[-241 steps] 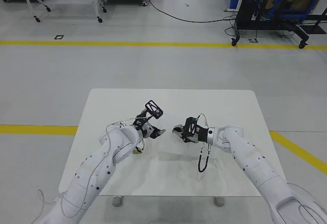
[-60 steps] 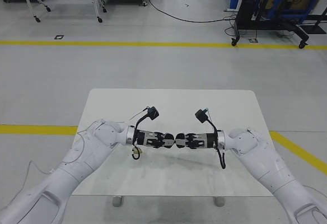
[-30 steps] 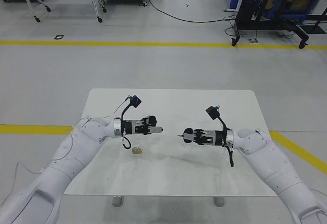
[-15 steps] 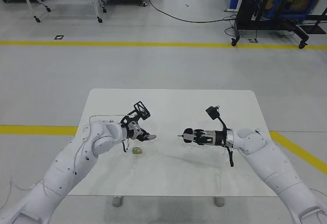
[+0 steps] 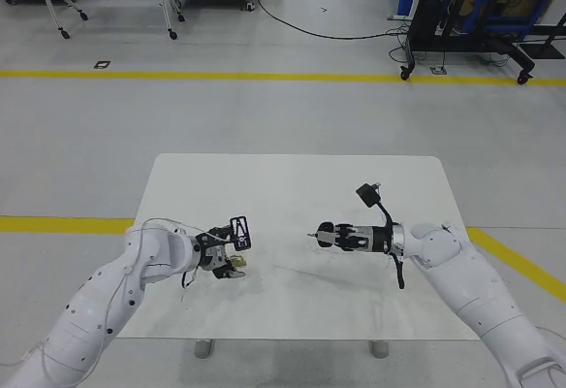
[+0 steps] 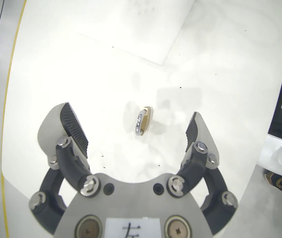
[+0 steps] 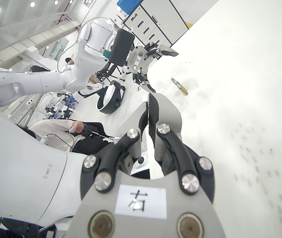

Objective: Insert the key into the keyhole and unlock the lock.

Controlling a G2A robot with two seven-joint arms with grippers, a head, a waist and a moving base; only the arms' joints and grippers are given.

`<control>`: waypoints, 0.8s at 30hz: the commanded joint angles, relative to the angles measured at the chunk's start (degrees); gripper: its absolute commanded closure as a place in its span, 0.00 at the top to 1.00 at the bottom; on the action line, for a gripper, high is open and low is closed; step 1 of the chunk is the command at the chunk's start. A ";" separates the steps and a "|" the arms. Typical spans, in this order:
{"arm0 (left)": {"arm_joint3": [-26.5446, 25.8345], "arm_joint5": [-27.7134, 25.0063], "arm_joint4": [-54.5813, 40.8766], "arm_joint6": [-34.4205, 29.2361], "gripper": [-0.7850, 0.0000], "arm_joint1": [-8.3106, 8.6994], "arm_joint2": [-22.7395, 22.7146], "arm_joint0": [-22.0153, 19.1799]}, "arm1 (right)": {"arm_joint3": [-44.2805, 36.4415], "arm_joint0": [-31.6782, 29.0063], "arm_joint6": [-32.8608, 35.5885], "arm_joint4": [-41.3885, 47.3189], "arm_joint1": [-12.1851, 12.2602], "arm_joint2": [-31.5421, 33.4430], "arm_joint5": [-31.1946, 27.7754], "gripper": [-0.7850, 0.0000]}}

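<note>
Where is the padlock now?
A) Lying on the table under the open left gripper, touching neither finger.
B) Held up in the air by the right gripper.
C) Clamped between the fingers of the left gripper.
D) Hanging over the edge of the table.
A: in the left wrist view the padlock lies on the white table, and the left gripper hangs above it with its fingers spread wide and clear of it.

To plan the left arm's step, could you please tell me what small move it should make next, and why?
Probably lower the left gripper and close it on the brass padlock. The gripper is open, the padlock lies untouched on the white table in line with its opening, and the right gripper hangs shut farther off.
</note>
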 commanded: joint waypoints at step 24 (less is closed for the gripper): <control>4.86 1.80 -3.12 -8.38 0.00 -1.70 5.15 -3.39 | 0.00 0.00 0.00 0.00 0.00 0.00 0.00 0.00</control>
